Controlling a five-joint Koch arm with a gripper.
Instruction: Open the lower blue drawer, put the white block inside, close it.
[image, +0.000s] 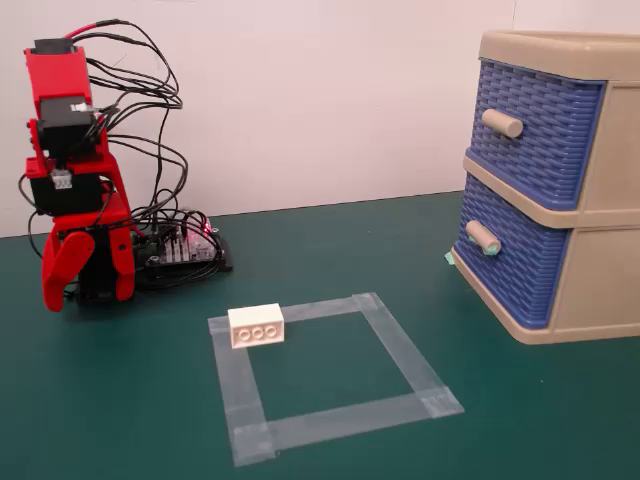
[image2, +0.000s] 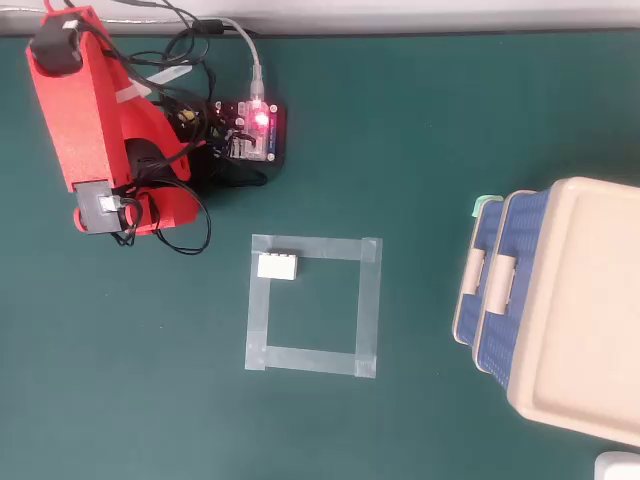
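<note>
The white block (image: 256, 325) lies on the green mat at the far-left corner of a tape square (image: 400, 350), its three circles facing the fixed camera. It also shows in the overhead view (image2: 278, 266). The lower blue drawer (image: 515, 265) of the beige cabinet (image: 610, 280) at the right is closed, and its handle (image: 483, 238) has pale teal ends. My red arm is folded at the far left. My gripper (image: 85, 298) hangs down near the mat with its jaws a little apart and holds nothing. It is far from the block and the drawer.
The upper blue drawer (image: 540, 130) with a plain beige handle is closed too. A controller board (image: 180, 245) with a lit red light and loose cables sits beside the arm's base. The cabinet top (image2: 590, 310) fills the right of the overhead view.
</note>
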